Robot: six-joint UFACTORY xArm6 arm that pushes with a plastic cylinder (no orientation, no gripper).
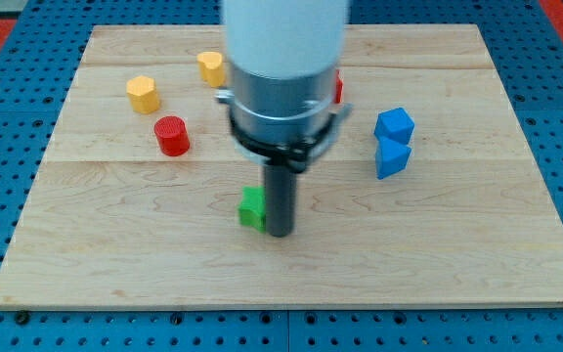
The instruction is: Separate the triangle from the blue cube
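Observation:
A blue cube (pixel 395 125) sits at the view's right on the wooden board (pixel 438 244). A blue triangle block (pixel 391 157) lies just below it, touching it. My tip (pixel 280 232) is near the board's middle, well to the left of both blue blocks. A green block (pixel 252 207) sits right against the tip's left side.
A red cylinder (pixel 172 135) and a yellow block (pixel 143 94) lie at the upper left. Another yellow block (pixel 210 67) sits near the top, partly behind the arm. A red block (pixel 338 89) peeks out from behind the arm's right side.

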